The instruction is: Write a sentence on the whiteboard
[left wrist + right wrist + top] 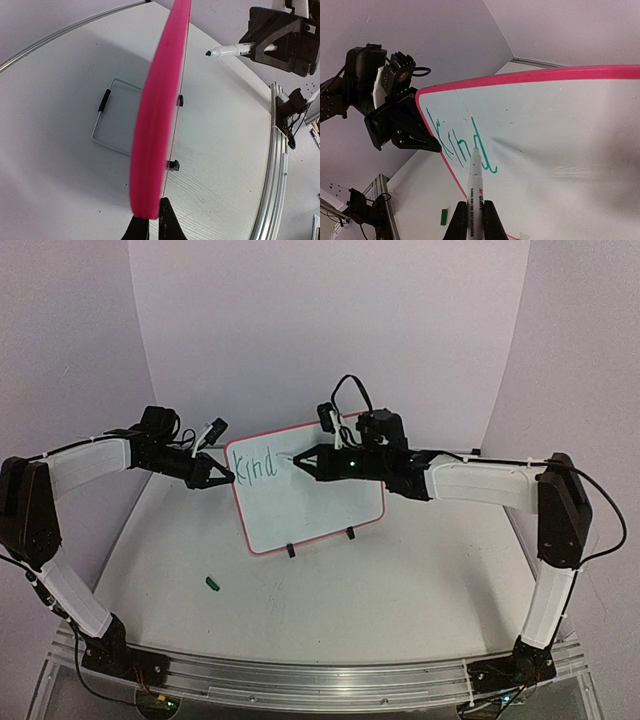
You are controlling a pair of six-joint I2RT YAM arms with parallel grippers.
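Two end effectors share the job. On the left, the left end effector [230, 478] is clamped on the left edge of the whiteboard [310, 515], steadying it upright on the counter [400, 580]. Green lettering [255, 468] reading "Kind" sits at the whiteboard's top left. Just right of that, the marker [475, 185] is pinched in the right end effector [298, 461], its tip seemingly just off the surface. The next word wants a clear gap, light pressure and a level line.

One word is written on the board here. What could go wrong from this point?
1. The left tool pinches only one side rim of the whiteboard; pen pressure could swing or tip the board on its small feet.
2. The right tool grips the marker well back from its tip, so it might twist or slip and spoil the green lettering.
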